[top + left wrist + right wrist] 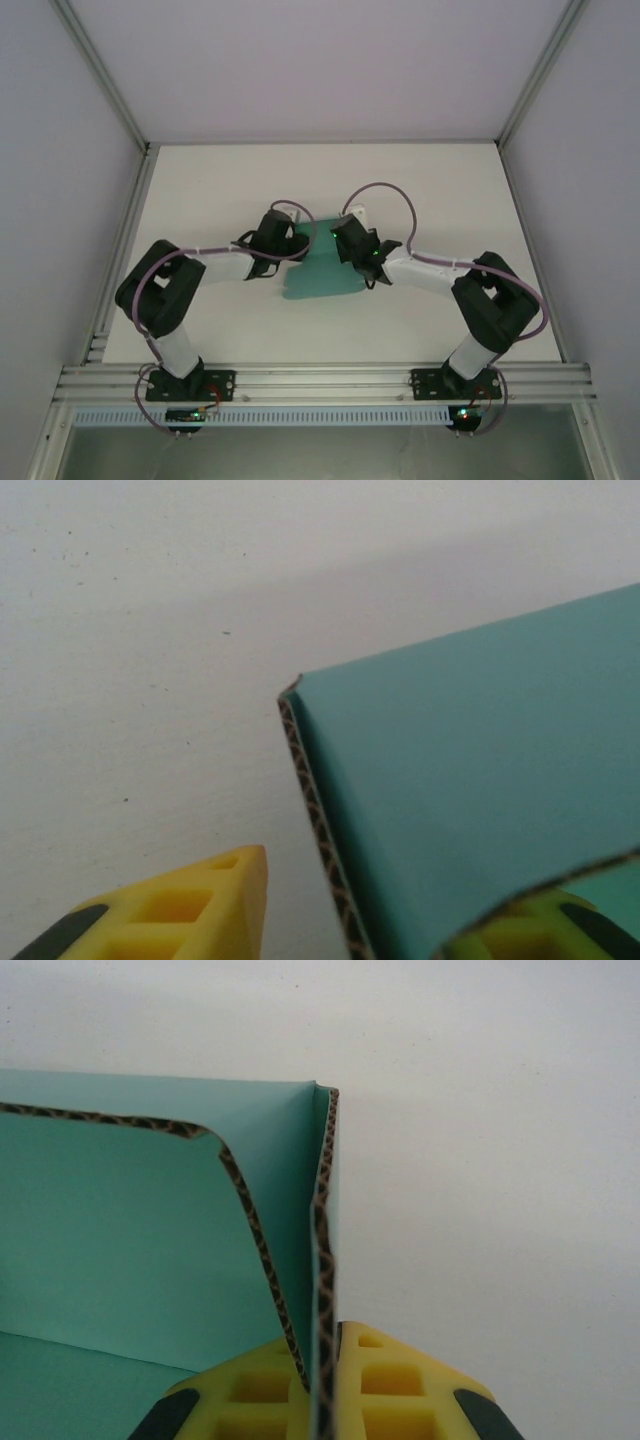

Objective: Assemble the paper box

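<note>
The paper box [320, 275] is teal-green corrugated card, partly folded, lying at the middle of the white table between both arms. My left gripper [303, 240] is at its far left corner. In the left wrist view the box wall [480, 780] stands between the yellow fingers [215, 905]. The left finger is clear of the card edge by a gap, so the left gripper [375, 905] is open. My right gripper [342, 242] is at the far right corner. It [322, 1360] is shut on an upright side wall and a curved inner flap of the box [120, 1230], pinched together.
The white table [200, 180] has bare room behind and to both sides of the box. An aluminium rail [125, 240] runs along the left edge, another along the near edge by the arm bases. Pale walls enclose the table.
</note>
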You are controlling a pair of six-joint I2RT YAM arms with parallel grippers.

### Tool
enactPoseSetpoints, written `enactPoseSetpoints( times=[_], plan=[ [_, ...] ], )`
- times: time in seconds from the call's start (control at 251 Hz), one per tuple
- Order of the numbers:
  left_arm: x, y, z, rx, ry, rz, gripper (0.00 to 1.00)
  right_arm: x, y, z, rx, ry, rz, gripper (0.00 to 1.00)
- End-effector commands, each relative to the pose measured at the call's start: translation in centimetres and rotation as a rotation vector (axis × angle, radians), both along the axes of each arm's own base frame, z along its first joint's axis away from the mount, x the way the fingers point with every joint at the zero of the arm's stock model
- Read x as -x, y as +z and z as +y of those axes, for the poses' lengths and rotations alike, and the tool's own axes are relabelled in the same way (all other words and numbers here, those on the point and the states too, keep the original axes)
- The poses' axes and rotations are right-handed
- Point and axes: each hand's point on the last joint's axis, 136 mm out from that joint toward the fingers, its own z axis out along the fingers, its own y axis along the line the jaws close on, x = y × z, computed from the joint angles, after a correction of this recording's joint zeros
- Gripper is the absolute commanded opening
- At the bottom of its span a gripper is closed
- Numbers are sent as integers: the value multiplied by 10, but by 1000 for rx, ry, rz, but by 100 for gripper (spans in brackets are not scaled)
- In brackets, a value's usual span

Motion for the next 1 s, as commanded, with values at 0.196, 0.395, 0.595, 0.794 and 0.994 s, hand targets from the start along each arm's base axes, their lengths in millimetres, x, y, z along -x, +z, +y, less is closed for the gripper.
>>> enactPoseSetpoints(
  times=[0.196,0.395,0.595,0.794,0.994],
  plan=[
    [-8,-30,37,-207,142,33,11,4,14,-18,32,-82,-51,0],
    [-16,-34,92,-510,319,11,1,7,16,-29,64,-134,-62,0],
    [-13,-41,129,-663,515,3,6,7,13,-35,65,-180,-69,0],
    [-13,-54,135,-720,608,35,6,8,11,-37,90,-202,-71,0],
    [-24,-63,111,-601,558,58,21,8,9,-34,59,-189,-59,0]
  ],
)
